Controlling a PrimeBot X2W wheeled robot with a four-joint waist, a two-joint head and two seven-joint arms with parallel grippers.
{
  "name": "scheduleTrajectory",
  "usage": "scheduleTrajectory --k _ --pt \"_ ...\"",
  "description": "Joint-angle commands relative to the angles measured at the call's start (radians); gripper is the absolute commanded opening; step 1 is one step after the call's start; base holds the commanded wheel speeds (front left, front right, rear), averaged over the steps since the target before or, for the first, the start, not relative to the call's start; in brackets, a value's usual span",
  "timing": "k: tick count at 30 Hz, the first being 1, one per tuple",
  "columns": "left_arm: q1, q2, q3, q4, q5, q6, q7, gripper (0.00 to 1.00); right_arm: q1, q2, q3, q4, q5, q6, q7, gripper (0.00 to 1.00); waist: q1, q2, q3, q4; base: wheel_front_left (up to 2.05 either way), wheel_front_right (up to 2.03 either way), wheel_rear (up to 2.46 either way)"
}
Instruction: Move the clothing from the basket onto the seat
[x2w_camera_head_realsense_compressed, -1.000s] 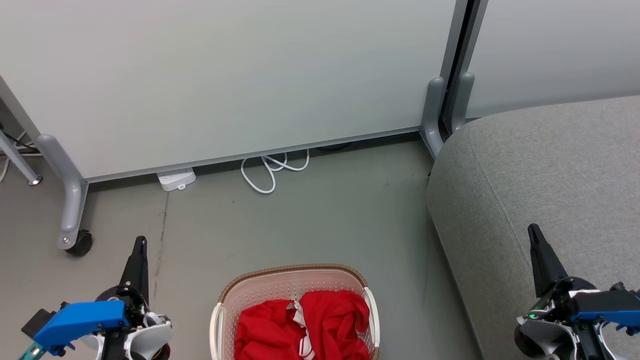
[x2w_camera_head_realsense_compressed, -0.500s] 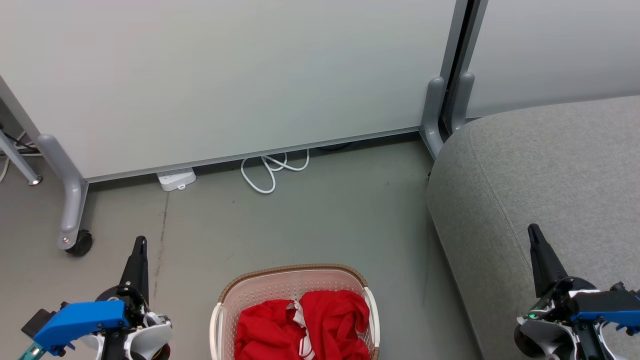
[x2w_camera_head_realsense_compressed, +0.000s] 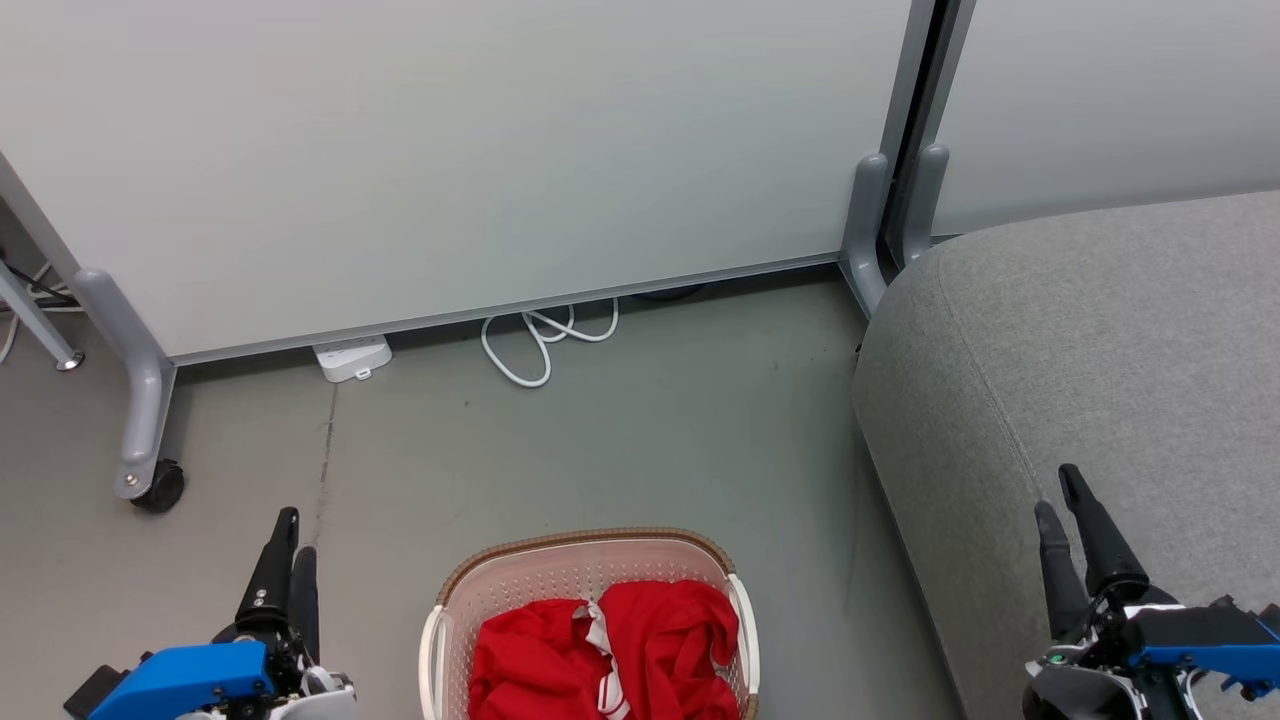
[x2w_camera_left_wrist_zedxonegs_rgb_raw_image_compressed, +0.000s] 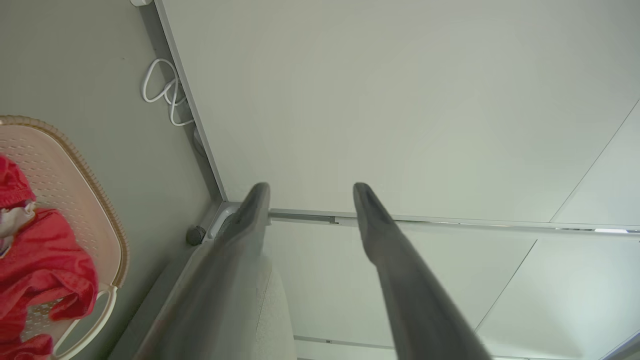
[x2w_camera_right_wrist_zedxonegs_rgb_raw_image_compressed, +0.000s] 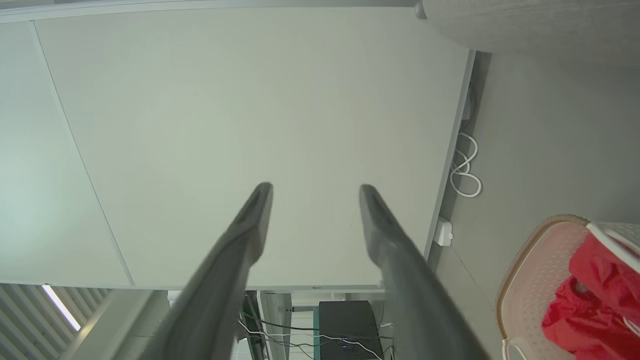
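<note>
The clothing, bright red with white striped trim, lies bunched in the cream basket at the bottom middle of the head view. To its right rises the grey seat. My left gripper hangs open over the floor left of the basket, holding nothing. Over the seat's front left part, my right gripper is open too. In the left wrist view the open left gripper points at the wall panel, with basket and clothing at the left. The right gripper has basket and clothing at its lower right.
A pale partition panel closes the back, on grey feet with a caster at the left. A white power strip and a coiled white cable lie along its base. Grey floor separates basket and panel.
Both grippers sit lower in the head view and have opened, so two fingers now show on each instead of one. Basket and clothing are unchanged.
</note>
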Motion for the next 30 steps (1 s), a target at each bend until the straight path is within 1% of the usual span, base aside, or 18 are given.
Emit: scheduleTrajectory --k 1,5,11,16,30 --pt "-0.025 0.005 -0.006 -0.019 0.008 -0.001 -0.009 1.00 -0.015 -0.004 0.001 -0.017 -0.009 0.000 -0.010 1.00 0.0000 0.0000 0.000 0.000 0.00 0.00 0.00" --pt "-0.034 0.005 -0.011 -0.022 0.040 -0.001 -0.029 1.00 -0.019 -0.004 0.004 -0.022 -0.042 0.000 -0.030 1.00 0.0000 0.0000 0.001 0.000 0.00 0.00 0.00" --pt "-0.047 0.006 -0.013 -0.039 0.141 -0.002 -0.058 1.00 -0.025 -0.005 0.007 -0.036 -0.129 0.001 -0.059 1.00 0.0000 0.0000 0.004 0.001 0.00 0.00 0.00" --pt "-0.055 0.006 -0.022 -0.057 0.247 0.002 -0.081 1.00 -0.029 -0.005 0.019 -0.048 -0.230 0.001 -0.082 1.00 0.0000 0.0000 0.005 0.002 0.00 0.00 0.00" --pt "-0.067 0.007 -0.091 -0.089 0.561 0.047 -0.139 1.00 -0.037 -0.006 0.063 -0.063 -0.520 0.001 -0.140 1.00 0.0000 0.0000 0.010 0.006 0.00 0.00 0.00"
